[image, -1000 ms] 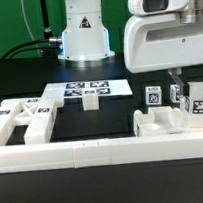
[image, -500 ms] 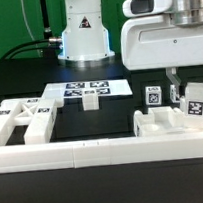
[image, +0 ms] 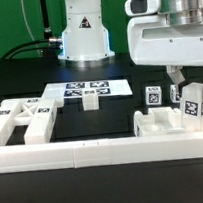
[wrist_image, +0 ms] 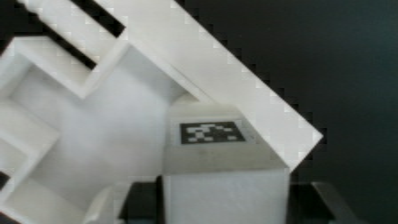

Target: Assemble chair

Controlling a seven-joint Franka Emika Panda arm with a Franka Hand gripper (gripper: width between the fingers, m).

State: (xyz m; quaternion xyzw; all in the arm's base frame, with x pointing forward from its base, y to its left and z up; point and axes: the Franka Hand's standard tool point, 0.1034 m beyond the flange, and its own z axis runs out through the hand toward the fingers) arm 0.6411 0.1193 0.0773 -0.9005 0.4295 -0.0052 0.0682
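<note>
A short tagged chair post (image: pixel 197 105) stands upright at three o'clock in the exterior view, clamped between the fingers of the gripper (image: pixel 192 93) just beside a cluster of chair parts (image: pixel 159 122) on the black worktop (image: pixel 27 81), with a framed panel (image: pixel 19 122) at nine o'clock and the marker board (image: pixel 88 89) near centre.

You're in a robotics lab: black table (image: pixel 17 82), tag-printed marker board (image: pixel 86 89), arm's white base (image: pixel 84 36), green backdrop (image: pixel 7 23).
</note>
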